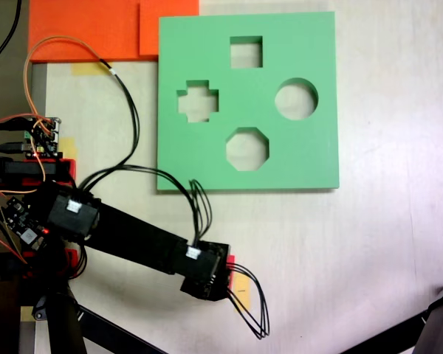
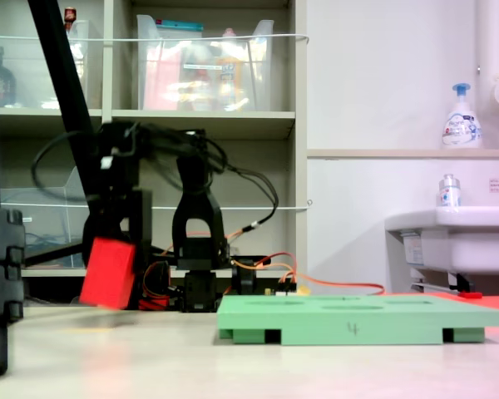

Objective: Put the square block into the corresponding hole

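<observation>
In the second exterior view the square block [image 2: 108, 273], a bright red cube, hangs tilted just above the table with my gripper [image 2: 111, 253] shut on it. From above, in the first exterior view, the gripper [image 1: 209, 274] covers the cube except for a red sliver [image 1: 230, 259] at its right edge. The green foam board [image 1: 310, 158] lies farther up the table. The corresponding hole [image 1: 246, 51], a square cutout, sits near the board's far edge, well away from the gripper. In the second exterior view the board [image 2: 358, 320] lies flat to the right of the cube.
The board also has a cross cutout [image 1: 198, 102], a round cutout [image 1: 295, 99] and an octagonal cutout [image 1: 246, 148]. Orange foam sheets [image 1: 96, 29] lie at the top left. The arm's base and circuit board [image 1: 40, 136] fill the left edge. Yellow tape [image 1: 241, 285] marks the table beside the gripper.
</observation>
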Tool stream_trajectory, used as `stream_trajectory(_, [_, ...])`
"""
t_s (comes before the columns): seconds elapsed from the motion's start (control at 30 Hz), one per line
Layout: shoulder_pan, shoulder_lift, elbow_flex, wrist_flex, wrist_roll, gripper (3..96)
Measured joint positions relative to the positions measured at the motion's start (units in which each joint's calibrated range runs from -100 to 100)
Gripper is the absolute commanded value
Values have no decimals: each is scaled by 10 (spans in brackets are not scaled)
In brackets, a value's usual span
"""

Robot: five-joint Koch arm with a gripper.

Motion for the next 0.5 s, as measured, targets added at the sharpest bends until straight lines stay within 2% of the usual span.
stream_trajectory(0.13, [47,-107,3,-6,51,167])
stream_trajectory(0.27, [126,-127,48,-9,118,168])
stream_trajectory(0.4, [204,-103,91,-15,200,168])
stream_trajectory(0.5, [251,-11,186,-20,247,168])
